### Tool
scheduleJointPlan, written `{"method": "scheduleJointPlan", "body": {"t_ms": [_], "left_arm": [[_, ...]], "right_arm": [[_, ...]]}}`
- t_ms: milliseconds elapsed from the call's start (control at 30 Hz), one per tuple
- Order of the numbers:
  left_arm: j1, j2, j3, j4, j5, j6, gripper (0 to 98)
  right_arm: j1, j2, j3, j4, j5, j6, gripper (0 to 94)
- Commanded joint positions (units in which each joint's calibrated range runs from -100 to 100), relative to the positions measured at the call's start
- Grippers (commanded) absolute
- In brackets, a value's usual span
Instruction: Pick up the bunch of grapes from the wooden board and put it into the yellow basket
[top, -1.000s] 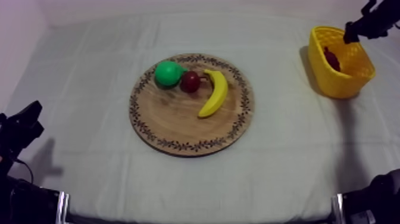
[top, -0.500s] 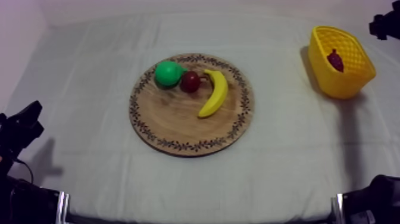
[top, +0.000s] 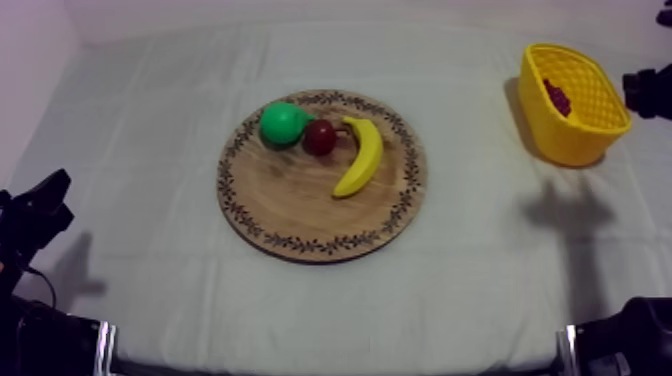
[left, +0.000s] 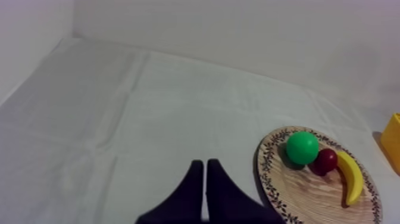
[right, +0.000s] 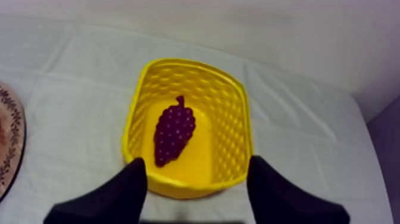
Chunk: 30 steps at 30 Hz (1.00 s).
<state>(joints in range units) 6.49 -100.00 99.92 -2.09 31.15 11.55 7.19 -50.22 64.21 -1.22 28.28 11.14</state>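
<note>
The dark purple bunch of grapes (top: 557, 97) (right: 174, 131) lies inside the yellow basket (top: 575, 140) (right: 235, 149) at the far right of the table. My right gripper (top: 642, 90) (right: 197, 159) hovers just beside the basket's right side, open, with nothing between its fingers (right: 122, 190). The round wooden board (top: 300, 215) (left: 297, 193) sits mid-table. My left gripper (top: 45, 200) (left: 204, 165) rests low at the left, its fingers together as a narrow wedge, well away from the board.
On the board lie a green round fruit (top: 284, 122) (left: 302, 147), a small red fruit (top: 320, 137) (left: 325, 161) and a banana (top: 360, 157) (left: 351, 179). Bare cloth stretches between the board and the basket.
My right gripper has pulled back from above the basket to the table's right edge and risen. The grapes stay in the basket. The left arm has not moved.
</note>
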Motion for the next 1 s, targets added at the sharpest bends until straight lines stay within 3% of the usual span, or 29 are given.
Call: {"method": "scheduleJointPlan", "body": {"t_ms": [0, 300, 700, 967], "left_arm": [[-0.01, 0.0, -0.04, -0.04, -0.03, 0.0, 0.1], [-0.01, 0.0, -0.04, -0.04, -0.03, 0.0, 0.1], [-0.01, 0.0, -0.04, -0.04, -0.03, 0.0, 0.1], [-0.01, 0.0, -0.04, -0.04, -0.03, 0.04, 0.1]], "right_arm": [[-0.67, -6.42, 4.64, 0.16, -0.37, -0.07, 46.5], [-2.94, -20.97, 16.84, 0.37, -1.71, -0.86, 35.3], [-3.09, -36.09, 29.87, -3.12, -4.13, -0.81, 5.2], [-2.86, -41.66, 34.9, -2.45, -4.85, -4.05, 0.6]]}}
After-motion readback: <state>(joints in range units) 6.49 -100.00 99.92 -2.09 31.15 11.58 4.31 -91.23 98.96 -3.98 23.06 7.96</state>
